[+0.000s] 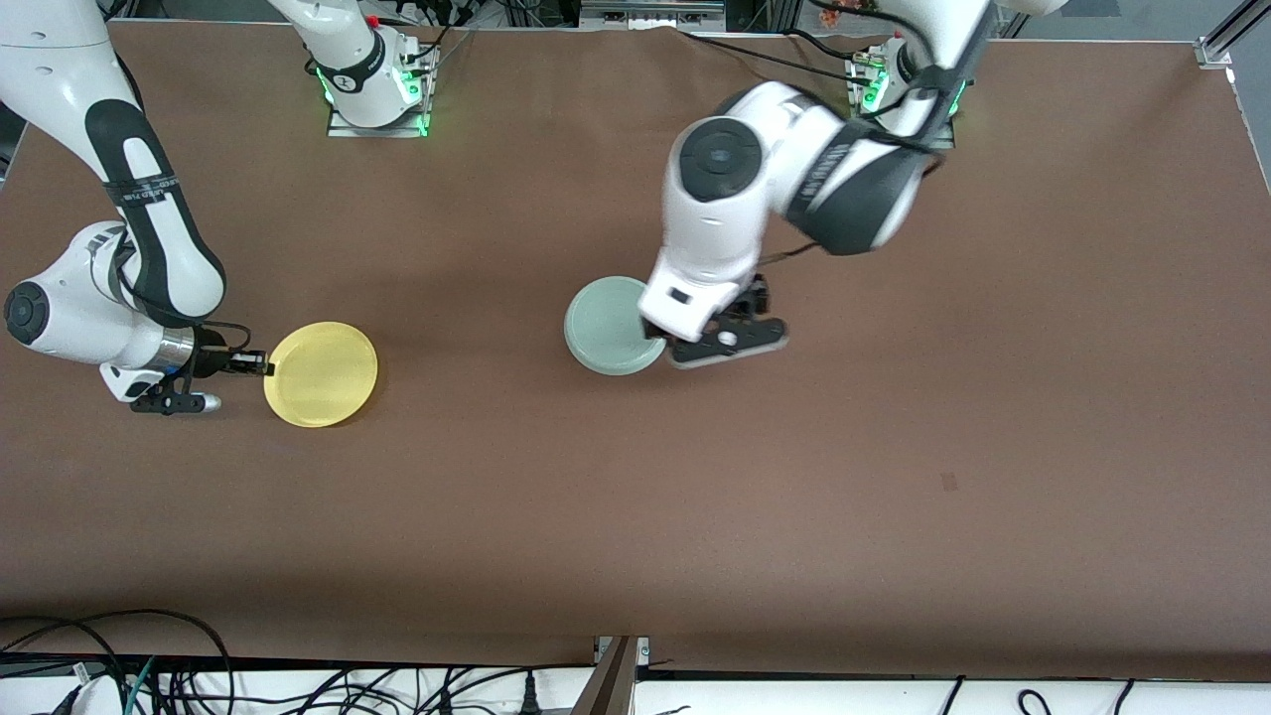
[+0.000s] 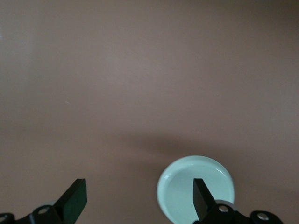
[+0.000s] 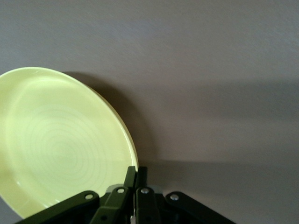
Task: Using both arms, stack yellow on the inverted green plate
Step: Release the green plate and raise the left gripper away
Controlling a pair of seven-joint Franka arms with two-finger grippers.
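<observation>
While both arms are over the brown table (image 1: 616, 516), it's a simple count: two plates, two grippers. The right gripper (image 1: 260, 364) is pinched on the rim of the yellow plate (image 1: 321, 373), toward the right arm's end. The left gripper (image 2: 140, 198) hangs over the green plate (image 1: 608, 326) mid-table, fingers (image 2: 74, 198) spread wide. The arm-band lettering is too small to read.

Counts, one moment: two plates are showing on the brown table (image 1: 635, 516). One yellow (image 1: 321, 374), one green plate (image 1: 608, 323).

Two arms are working over it, each carrying one two-finger gripper: left gripper (image 1: 695, 343), right gripper (image 1: 260, 365), so two grippers in all.

Two arm bases are glowing green.
</observation>
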